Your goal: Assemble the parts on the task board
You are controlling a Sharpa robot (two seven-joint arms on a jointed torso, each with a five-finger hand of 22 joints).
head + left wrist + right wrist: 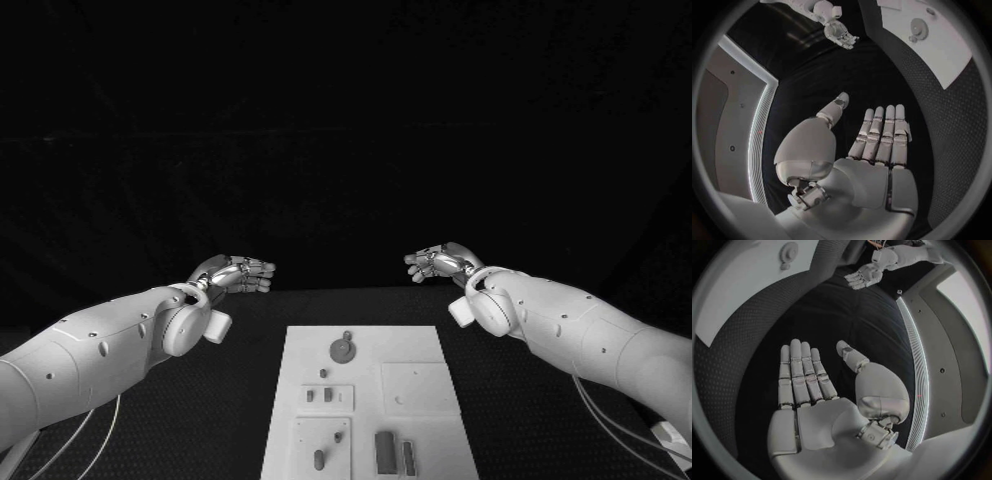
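White against the black table (173,440), the task board (368,400) is our landmark, and both hands are held above the table past its far end, off the plate and holding nothing. Our left hand (238,273) floats beyond the board's far left corner; its wrist view shows the palm flat, fingers (879,131) straight and side by side, thumb set apart, nothing between them. Our right hand (440,263) mirrors it beyond the far right corner, its fingers (801,372) likewise extended with the thumb spread away. On the board we make out several small dark parts: a round one (343,350) near the far end, a little pair (319,395) around the middle, and an upright block (387,450) with a narrower one beside it towards the near end. Whether each is seated in its slot or merely lying loose we cannot tell at this distance. So the scene fits either hands poised ahead of fitting the parts, or hands drawn clear with the parts already in their places. Any further reach would, we judge, call for bringing a hand back over the board and closing thumb and fingertip finely on one small piece.
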